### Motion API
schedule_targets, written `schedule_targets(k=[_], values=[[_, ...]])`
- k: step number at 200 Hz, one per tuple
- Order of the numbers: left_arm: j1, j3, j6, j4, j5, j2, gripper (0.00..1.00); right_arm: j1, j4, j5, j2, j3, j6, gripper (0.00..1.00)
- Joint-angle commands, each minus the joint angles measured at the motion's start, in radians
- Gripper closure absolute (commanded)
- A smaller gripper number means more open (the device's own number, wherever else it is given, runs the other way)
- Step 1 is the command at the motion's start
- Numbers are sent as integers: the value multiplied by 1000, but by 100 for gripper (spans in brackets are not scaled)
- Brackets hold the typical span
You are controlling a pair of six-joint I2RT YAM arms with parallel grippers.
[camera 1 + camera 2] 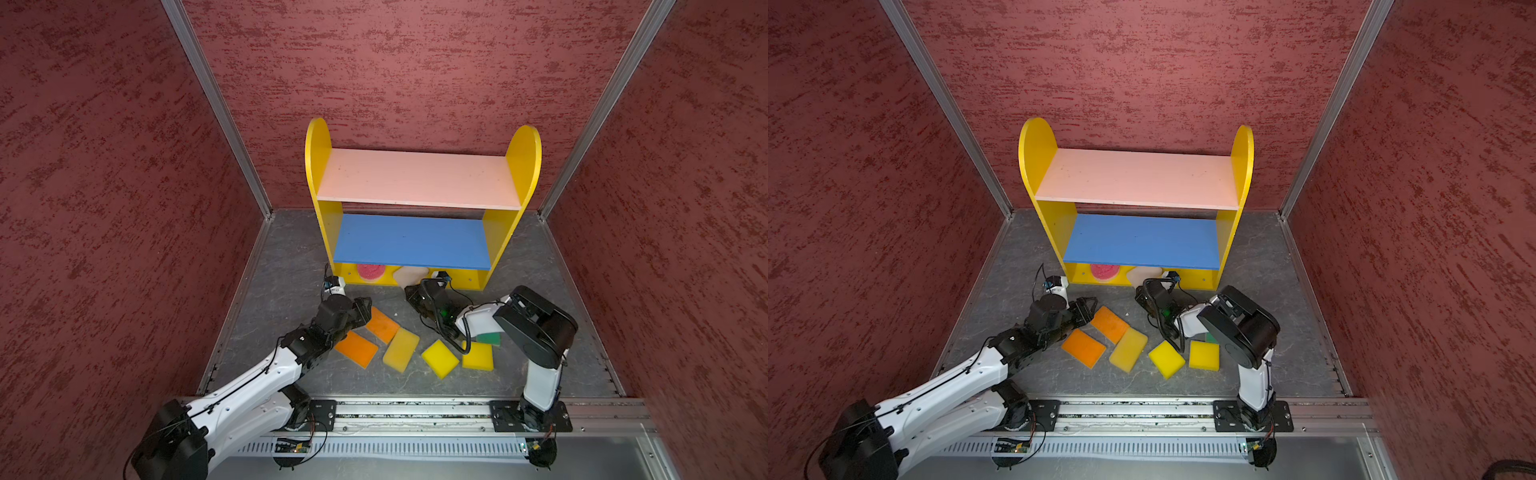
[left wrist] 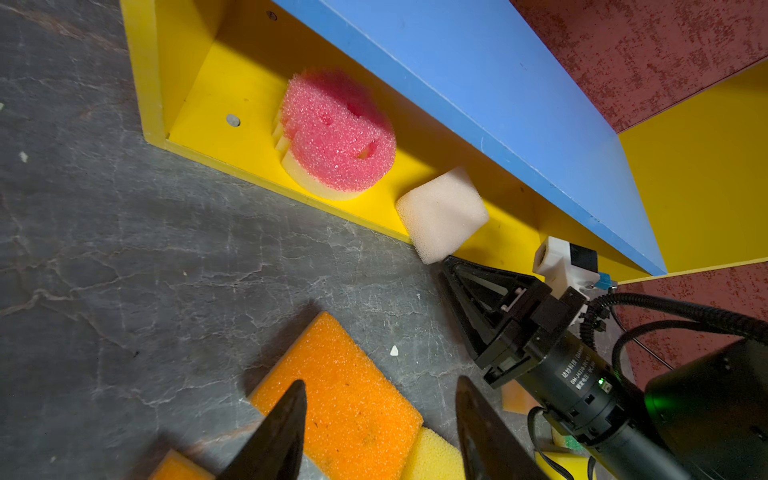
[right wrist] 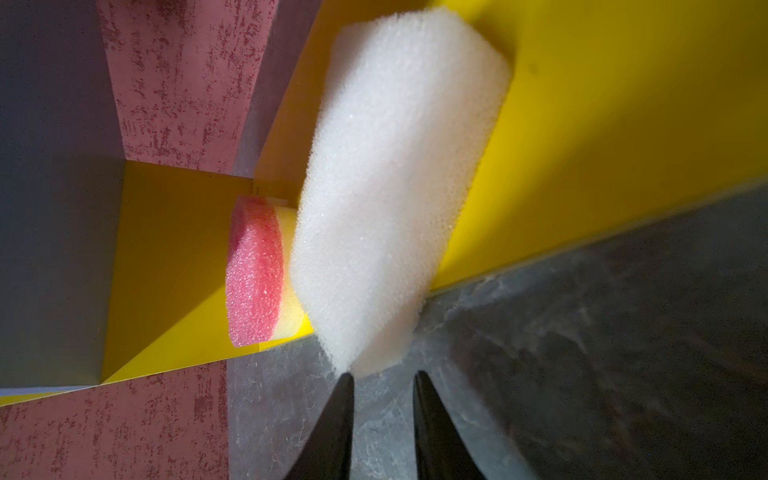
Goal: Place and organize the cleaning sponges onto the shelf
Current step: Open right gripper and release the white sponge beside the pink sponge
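The shelf (image 1: 415, 178) stands at the back wall. On its yellow base lie the round red-pink sponge (image 2: 336, 133) and an off-white sponge (image 3: 386, 166), whose corner sticks out over the front edge. My right gripper (image 3: 382, 376) is narrowly open just off that corner, with nothing between its fingers. My left gripper (image 2: 380, 386) is open above an orange sponge (image 2: 349, 399) on the floor. In a top view a second orange sponge (image 1: 357, 349), three yellow ones (image 1: 401, 350) (image 1: 440, 358) (image 1: 478, 356) and a green-topped one (image 1: 492, 338) lie on the floor.
The pink board (image 1: 417, 176) and blue board (image 1: 411, 241) carry nothing. Red walls (image 1: 124, 208) close in the grey floor (image 1: 282, 266) on three sides. The right arm (image 1: 536, 328) hangs over the green-topped sponge. A metal rail (image 1: 415, 415) runs along the front.
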State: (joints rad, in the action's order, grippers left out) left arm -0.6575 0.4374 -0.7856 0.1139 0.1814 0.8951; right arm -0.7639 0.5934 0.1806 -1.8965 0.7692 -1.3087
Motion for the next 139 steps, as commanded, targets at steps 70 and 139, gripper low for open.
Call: schedule_targets(k=[70,139], values=[[-5,-18,10,17,11,-9,42,23,-2,68,1,-11,-38,78],[-10,-19,24,-60,-43,72,49,36,18,53,41,-49,-27,79]])
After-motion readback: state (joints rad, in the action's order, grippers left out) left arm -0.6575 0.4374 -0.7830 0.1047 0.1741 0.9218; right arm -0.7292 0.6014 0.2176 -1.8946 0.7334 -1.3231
